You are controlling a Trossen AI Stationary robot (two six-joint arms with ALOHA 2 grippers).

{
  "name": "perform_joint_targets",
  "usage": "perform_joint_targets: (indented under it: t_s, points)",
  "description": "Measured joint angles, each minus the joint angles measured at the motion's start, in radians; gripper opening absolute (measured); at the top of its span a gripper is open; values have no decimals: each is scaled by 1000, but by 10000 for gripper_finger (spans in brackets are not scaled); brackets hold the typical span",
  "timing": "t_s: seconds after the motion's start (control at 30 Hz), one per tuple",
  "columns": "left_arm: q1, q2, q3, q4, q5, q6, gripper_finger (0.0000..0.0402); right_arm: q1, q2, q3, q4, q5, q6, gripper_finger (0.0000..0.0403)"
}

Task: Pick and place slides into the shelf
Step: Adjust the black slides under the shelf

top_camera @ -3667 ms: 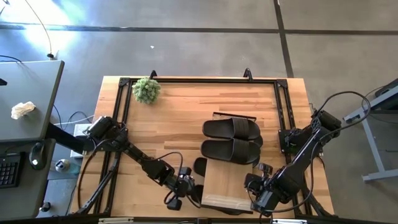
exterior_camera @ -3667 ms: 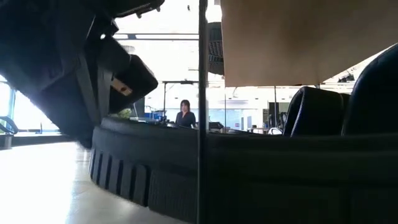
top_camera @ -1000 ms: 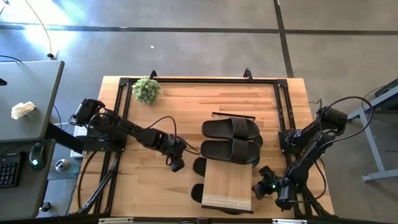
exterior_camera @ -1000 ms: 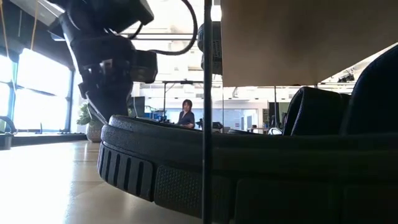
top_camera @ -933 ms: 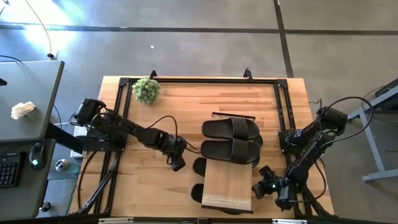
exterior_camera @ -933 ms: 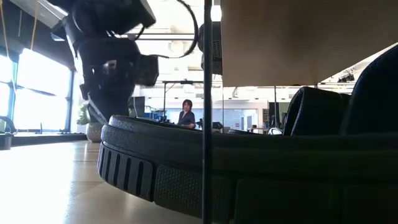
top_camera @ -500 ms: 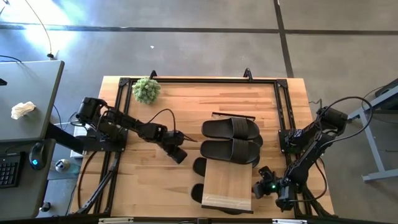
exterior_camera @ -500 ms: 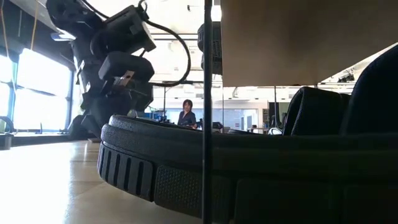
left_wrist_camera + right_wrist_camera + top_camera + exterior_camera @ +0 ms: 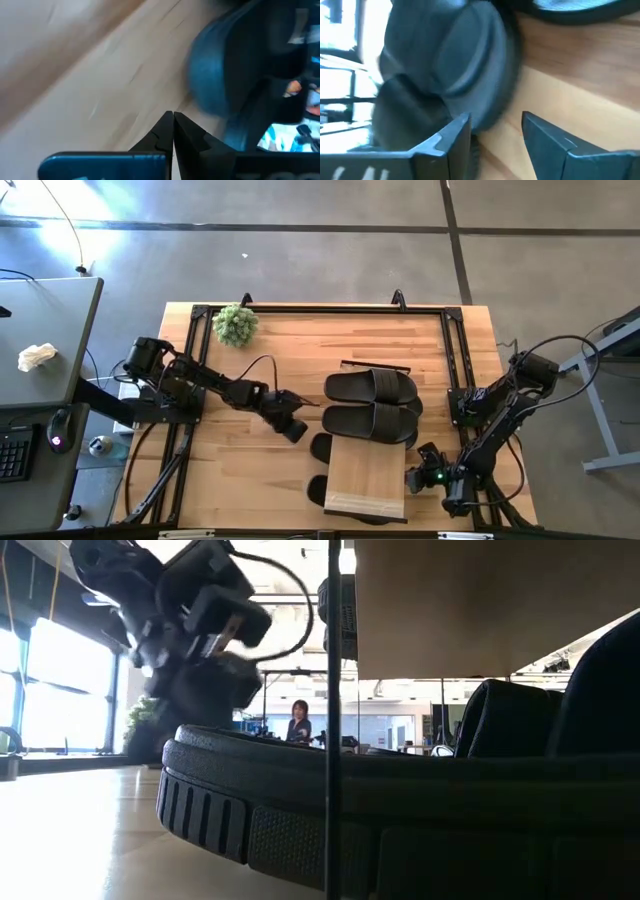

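A slide point(image 9: 445, 75) lies, seemingly untouched, before the right gripper's point(image 9: 495, 131) parted jaws

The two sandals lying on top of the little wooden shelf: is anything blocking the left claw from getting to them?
Nothing visible does. The left gripper is shut and sits over bare table just beside the nearer of the two slides, with only wood between them. The shelf lies under the two slides.

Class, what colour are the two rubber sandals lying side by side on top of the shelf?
The two matte rubber slip-on sandals are black, clearest in the high view.
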Motion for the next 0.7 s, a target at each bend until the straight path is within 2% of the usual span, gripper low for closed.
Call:
perform_joint_targets:
  t_s: [0.17, 0.27, 0.37, 0.5, 0.6, 0.7]
  points:
    - [-35, 0, 1, 97, -89, 239, 1, 15, 0, 0, -55, -35, -14, 132]
    - [-35, 0, 1, 80, -135, 255, 1, 16, 1, 7, -68, -72, -45, 103]
    - [-28, 1, 1, 82, -162, 256, 1, 16, 1, 65, -163, -122, -90, 67]
    - [-34, 10, 2, 103, -147, 245, 0, 12, 1, 246, -504, -178, -126, 10]
    - [-31, 22, 4, 107, -151, 240, 0, -1, 1, 413, -834, -236, -153, 12]
    - [-30, 27, 3, 108, -158, 233, 0, -36, 1, 530, -1067, -331, -235, 12]
